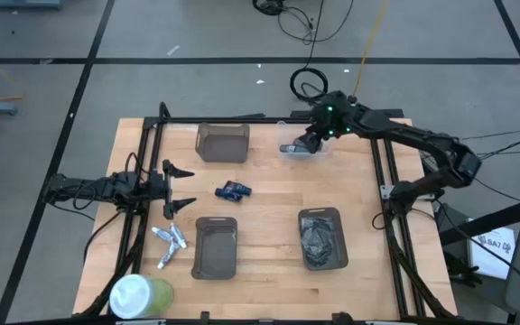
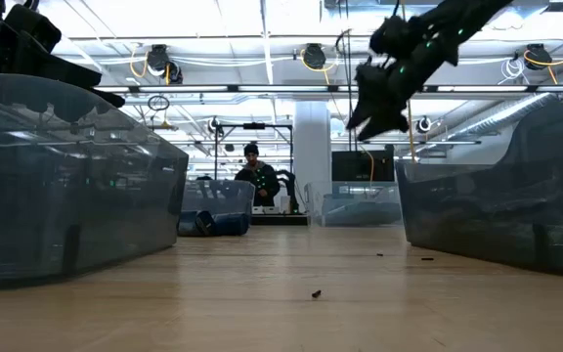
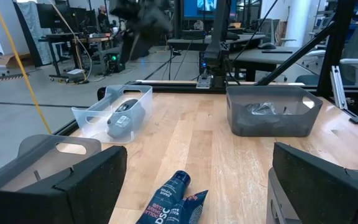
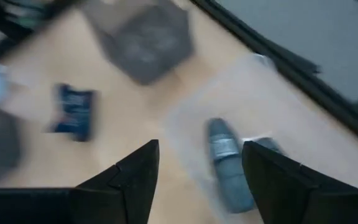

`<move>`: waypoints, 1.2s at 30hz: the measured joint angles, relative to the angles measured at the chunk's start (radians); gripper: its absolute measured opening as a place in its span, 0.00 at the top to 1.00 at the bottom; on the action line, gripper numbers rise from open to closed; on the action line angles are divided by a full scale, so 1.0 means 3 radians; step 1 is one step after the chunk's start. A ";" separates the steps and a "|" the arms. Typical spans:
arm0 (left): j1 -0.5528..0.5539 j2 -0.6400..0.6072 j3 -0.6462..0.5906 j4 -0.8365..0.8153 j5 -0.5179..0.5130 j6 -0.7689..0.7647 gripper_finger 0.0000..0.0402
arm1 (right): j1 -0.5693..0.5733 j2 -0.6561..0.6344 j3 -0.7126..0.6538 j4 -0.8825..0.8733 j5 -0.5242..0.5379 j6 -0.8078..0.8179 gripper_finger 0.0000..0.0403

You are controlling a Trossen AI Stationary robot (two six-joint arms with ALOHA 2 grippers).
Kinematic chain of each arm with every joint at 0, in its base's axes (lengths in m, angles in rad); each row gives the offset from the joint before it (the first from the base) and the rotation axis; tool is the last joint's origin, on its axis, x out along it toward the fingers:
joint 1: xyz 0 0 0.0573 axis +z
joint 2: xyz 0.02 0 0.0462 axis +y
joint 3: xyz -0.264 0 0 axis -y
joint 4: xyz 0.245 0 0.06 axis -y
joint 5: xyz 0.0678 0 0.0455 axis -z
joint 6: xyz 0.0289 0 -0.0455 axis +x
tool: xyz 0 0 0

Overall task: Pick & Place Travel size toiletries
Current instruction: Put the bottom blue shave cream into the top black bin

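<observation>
White-and-silver squeeze tubes [image 1: 170, 242] look light, soft and slippery, so I would pinch one mid-body with the open, empty left gripper [image 1: 182, 186]; right gripper [image 1: 307, 144] part open, empty.

Bright even overhead light, glaring ceiling lamps [image 2: 313, 56] in low view, right wrist view motion-blurred

clear tray [image 4: 241, 106] blurred, jar [image 1: 138, 296] cut off
</observation>
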 joint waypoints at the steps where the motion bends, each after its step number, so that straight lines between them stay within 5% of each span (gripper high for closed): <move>1: 0.0000 0.0000 0.0001 0.0001 0.0000 0.0000 0.02 | 0.0013 -0.0077 0.0000 -0.0031 -0.0111 0.0089 0.46; 7: 0.0000 0.0000 0.0000 0.0000 0.0000 0.0000 0.02 | 0.0082 -0.0653 0.0000 -0.0355 -0.0830 0.0347 0.46; 15: 0.0000 0.0001 0.0001 0.0000 0.0000 0.0000 0.02 | 0.0195 -0.1503 -0.0142 -0.1284 -0.0684 -0.0037 0.47; 25: 0.0000 0.0000 0.0000 0.0000 0.0000 0.0000 0.02 | 0.0563 -0.3332 -0.1838 0.0540 -0.0562 0.0092 0.46; 36: 0.0000 0.0000 0.0000 0.0001 -0.0001 -0.0001 0.02 | 0.0565 -0.4479 -0.2544 0.0896 -0.0565 0.0138 0.45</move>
